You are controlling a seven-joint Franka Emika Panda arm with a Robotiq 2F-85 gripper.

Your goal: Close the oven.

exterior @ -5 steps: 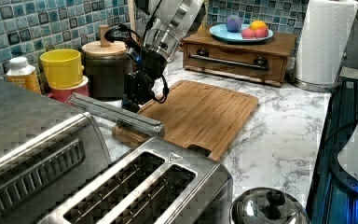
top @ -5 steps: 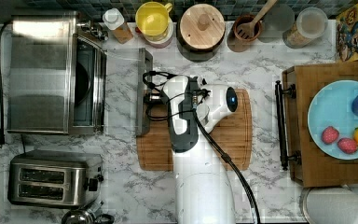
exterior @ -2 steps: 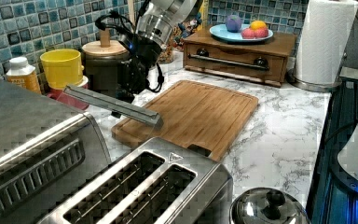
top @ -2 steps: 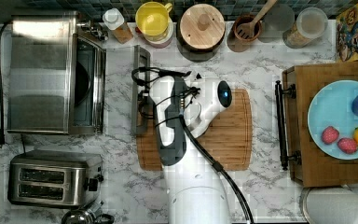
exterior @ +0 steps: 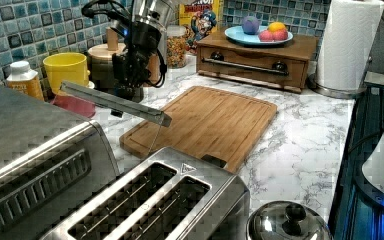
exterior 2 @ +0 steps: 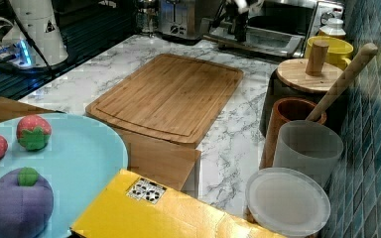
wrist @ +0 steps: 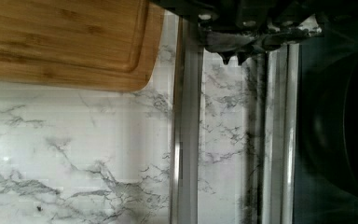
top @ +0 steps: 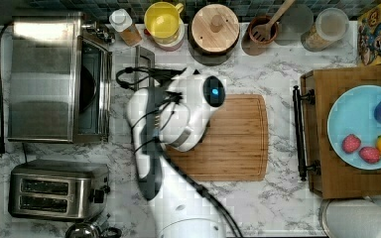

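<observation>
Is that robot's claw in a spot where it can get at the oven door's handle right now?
Probably yes. The claw is already right at the oven door's bar handle, with the glass door partly raised off the counter. Nothing stands between them; the cutting board lies off to the side.

Oven door (exterior: pixel 111 101) raised further: a second ago its handle edge lay low near the worktop (exterior: pixel 300 135), now it stands well clear of it in the left view, door tilted partway up toward the oven (top: pixel 54 79). In the top view, the handle bar has travelled from beside the cutting board's (top: pixel 228 136) left edge toward the oven front. Arm has swung with it toward the top view's left; hand (exterior: pixel 130 75) higher and nearer the yellow cup (exterior: pixel 70 70) in the left view.
</observation>
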